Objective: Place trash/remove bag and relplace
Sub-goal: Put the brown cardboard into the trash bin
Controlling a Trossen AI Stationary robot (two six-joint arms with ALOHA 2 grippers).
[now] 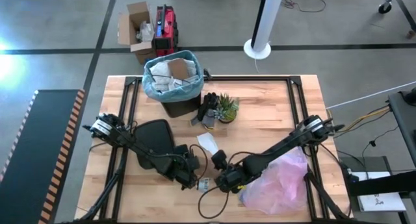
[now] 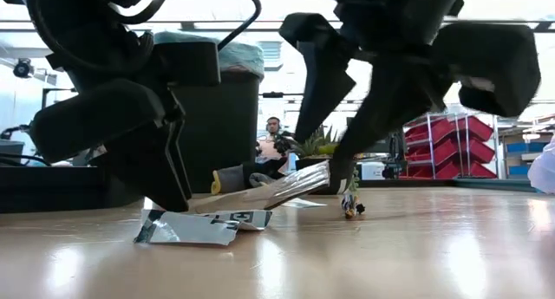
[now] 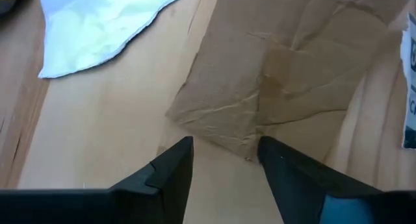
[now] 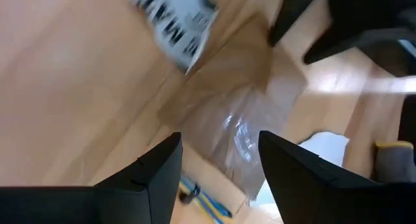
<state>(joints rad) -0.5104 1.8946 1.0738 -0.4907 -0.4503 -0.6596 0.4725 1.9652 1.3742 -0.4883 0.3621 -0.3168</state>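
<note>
Nearest the low camera, a crumpled printed silver wrapper (image 2: 195,226) lies on the wooden table (image 1: 273,113). Left gripper (image 3: 224,160) straddles a flat creased brown paper piece (image 3: 273,74), fingers parted (nothing held). Right gripper (image 4: 220,160) hovers parted above it. Behind, a light blue liner bag (image 1: 151,86) lines the black bin (image 1: 182,106).

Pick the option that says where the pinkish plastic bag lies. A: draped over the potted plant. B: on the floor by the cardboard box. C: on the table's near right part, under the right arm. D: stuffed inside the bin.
C: in the high view the pinkish plastic bag is spread on the table at its near right part, with the right arm reaching over it.
</note>
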